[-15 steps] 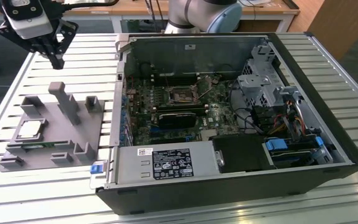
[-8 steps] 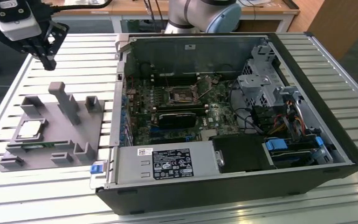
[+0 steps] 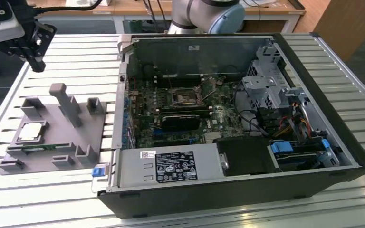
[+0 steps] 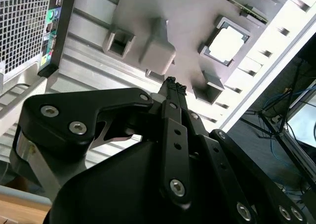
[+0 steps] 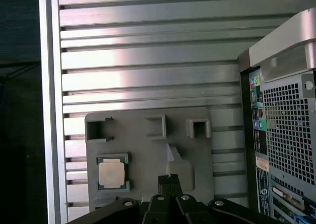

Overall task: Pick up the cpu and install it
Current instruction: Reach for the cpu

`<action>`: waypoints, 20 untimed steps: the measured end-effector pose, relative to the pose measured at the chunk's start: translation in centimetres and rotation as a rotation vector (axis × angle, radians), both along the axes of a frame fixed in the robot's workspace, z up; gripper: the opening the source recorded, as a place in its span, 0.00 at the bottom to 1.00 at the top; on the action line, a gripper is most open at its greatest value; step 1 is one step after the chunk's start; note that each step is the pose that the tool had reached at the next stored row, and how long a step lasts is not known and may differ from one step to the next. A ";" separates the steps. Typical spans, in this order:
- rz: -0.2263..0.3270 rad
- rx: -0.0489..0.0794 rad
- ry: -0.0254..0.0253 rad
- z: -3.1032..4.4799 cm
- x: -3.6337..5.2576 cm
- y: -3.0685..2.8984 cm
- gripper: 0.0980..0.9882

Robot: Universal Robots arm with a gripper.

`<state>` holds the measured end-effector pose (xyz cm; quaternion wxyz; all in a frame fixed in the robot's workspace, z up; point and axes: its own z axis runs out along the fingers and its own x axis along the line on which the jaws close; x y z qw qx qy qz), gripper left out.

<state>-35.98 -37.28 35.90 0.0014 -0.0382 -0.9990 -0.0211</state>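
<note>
At the exterior view's far left we see the gripper (image 3: 36, 64) raised over the slatted aluminium table (image 3: 74, 61), its black fingers pressed tip to tip with nothing between them. Both wrist views confirm this: the fingertips (image 4: 173, 86) meet in a closed point and grasp no object.

Below it on the table lies a grey moulded fixture plate (image 3: 100, 130) with pockets and a tall upright post (image 3: 68, 104). The cpu (image 3: 30, 132) lies flat in a square pocket of that plate, on the plate's side toward the exterior view's left, with its pale metal top facing up. It is well apart from the gripper and nothing touches it. In the first wrist view we find the cpu (image 5: 111, 173) in its framed recess on the fixture plate (image 5: 143, 150), with the closed gripper (image 5: 169, 178) over the plate near the post, beside the chip rather than over it. The second wrist view shows the same thing: the cpu (image 4: 228, 43) sits in its pocket and the gripper (image 4: 173, 84) is clear of it. A thin green memory stick (image 3: 40, 148) lies on edge in a slot just beside the cpu.

Further right stands the open computer case (image 3: 233, 194), lying on its side. Inside we see the green motherboard (image 3: 220, 114) with its square cpu socket (image 3: 186, 99), and a labelled power supply (image 3: 169, 166) toward the near edge. A metal drive cage (image 3: 265, 83) sits at the exterior view's right.
</note>
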 end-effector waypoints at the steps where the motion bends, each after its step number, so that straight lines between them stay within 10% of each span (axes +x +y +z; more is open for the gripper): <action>1: 0.000 0.000 0.0001 -0.06 -0.41 0.06 0.03; 6: 0.000 0.000 0.0010 -0.33 -2.11 -0.22 0.03; 20: 0.000 -0.002 0.0025 -0.68 -3.05 -3.22 0.03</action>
